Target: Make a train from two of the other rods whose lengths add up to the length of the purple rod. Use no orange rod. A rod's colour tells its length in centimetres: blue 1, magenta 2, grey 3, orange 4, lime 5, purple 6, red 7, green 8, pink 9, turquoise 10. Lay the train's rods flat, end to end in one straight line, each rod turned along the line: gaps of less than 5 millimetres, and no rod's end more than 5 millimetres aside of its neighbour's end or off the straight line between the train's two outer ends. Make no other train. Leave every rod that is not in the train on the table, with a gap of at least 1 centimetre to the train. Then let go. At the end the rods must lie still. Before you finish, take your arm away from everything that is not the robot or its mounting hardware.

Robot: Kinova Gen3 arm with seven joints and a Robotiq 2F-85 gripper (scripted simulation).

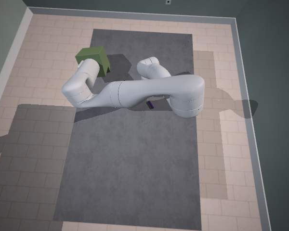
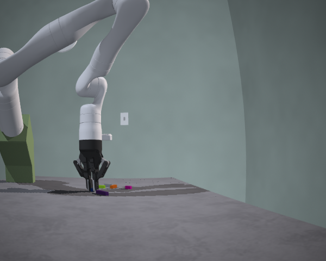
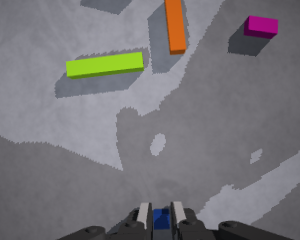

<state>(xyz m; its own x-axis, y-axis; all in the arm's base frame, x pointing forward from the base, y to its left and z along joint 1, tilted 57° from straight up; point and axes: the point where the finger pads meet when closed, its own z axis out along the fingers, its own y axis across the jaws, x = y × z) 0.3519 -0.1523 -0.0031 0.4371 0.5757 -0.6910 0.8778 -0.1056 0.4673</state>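
Top view: arm [image 1: 149, 92] hides all rods but the purple rod [image 1: 150, 104], pincer [image 3: 161, 227] base cropped in wrist view
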